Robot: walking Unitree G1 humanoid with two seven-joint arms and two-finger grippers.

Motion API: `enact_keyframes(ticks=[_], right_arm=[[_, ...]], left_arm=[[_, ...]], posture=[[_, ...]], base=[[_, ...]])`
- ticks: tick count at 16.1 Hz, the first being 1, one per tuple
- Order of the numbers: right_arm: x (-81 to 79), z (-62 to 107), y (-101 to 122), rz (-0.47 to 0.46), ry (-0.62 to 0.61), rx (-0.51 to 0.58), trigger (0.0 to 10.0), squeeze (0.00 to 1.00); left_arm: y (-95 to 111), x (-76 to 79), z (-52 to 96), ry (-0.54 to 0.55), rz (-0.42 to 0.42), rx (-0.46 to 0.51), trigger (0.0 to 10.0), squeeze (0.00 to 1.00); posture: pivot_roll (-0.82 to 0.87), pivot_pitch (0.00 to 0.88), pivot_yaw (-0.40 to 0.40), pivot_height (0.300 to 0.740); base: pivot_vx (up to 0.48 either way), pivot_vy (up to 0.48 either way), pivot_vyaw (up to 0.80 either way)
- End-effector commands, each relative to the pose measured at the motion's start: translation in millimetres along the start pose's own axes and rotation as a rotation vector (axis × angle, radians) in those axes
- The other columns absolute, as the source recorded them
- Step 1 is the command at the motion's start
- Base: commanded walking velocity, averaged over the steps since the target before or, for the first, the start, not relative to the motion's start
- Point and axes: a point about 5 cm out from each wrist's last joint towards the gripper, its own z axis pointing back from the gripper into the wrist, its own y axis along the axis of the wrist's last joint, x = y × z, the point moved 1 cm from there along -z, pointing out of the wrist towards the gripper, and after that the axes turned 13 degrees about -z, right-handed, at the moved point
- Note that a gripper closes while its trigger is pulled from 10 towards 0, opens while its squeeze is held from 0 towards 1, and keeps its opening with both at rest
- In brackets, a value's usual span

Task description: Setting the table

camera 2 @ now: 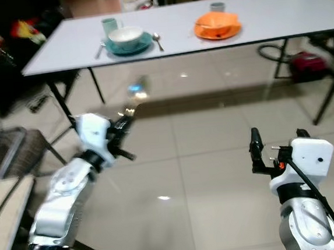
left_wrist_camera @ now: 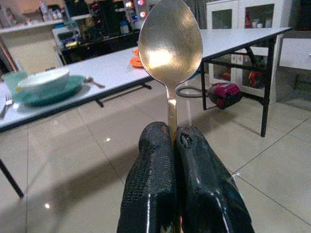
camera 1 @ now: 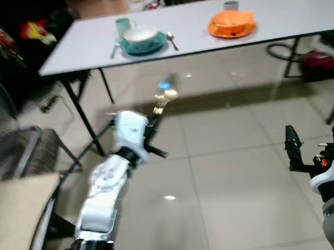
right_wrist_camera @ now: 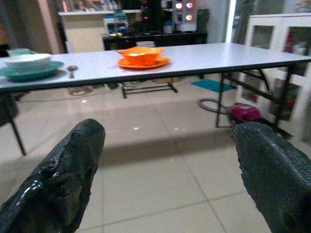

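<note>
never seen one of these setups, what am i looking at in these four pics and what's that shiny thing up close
It is a robot with two silver arms. Two pictures come from its head, looking down; the other two from a camera on each wrist. The shiny thing is a spoon, pinched by its handle in the left tool. The right tool is open and holds nothing. Ahead stands a white table with two place settings: a teal plate with a white bowl, cup, fork and spoon, and an orange plate and bowl.
</note>
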Motion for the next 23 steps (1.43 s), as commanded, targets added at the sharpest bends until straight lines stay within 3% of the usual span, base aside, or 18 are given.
enact_keyframes(ticks=[1, 5, 13, 17, 23], right_arm=[[-8.5, -1.3, 0, -0.024, 0.029, -0.004, 10.0, 0.0], [-7.0, 2.5, -1, -0.024, 0.018, -0.011, 10.0, 0.0], [-11.5, -6.2, -2, -0.03, 0.055, -0.028, 10.0, 0.0], [-12.3, -7.5, -3, -0.031, 0.065, -0.033, 10.0, 0.0], [-10.4, -10.7, -2, -0.023, 0.076, -0.032, 10.0, 0.0]], left_arm=[[-3, -11.5, 4.6, 0.033, -0.018, -0.017, 10.0, 0.0], [-2, -10.0, -0.1, 0.029, -0.012, -0.017, 10.0, 0.0], [-3, -12.5, -0.7, 0.053, -0.012, -0.022, 10.0, 0.0], [-1, -12.1, -1.3, 0.053, -0.015, -0.015, 10.0, 0.0], [-8, -19.2, 3.2, 0.11, -0.014, -0.049, 10.0, 0.0]], posture=[[-0.29, 0.0, 0.08, 0.74], [-0.29, 0.0, 0.089, 0.74], [-0.27, 0.0, 0.06, 0.74], [-0.26, 0.0, 0.056, 0.74], [-0.25, 0.0, 0.033, 0.74]], base=[[0.371, 0.0, 0.0], [0.391, 0.0, -0.75], [0.393, 0.0, 0.0], [0.393, 0.0, -0.72], [0.393, 0.0, -0.11]])
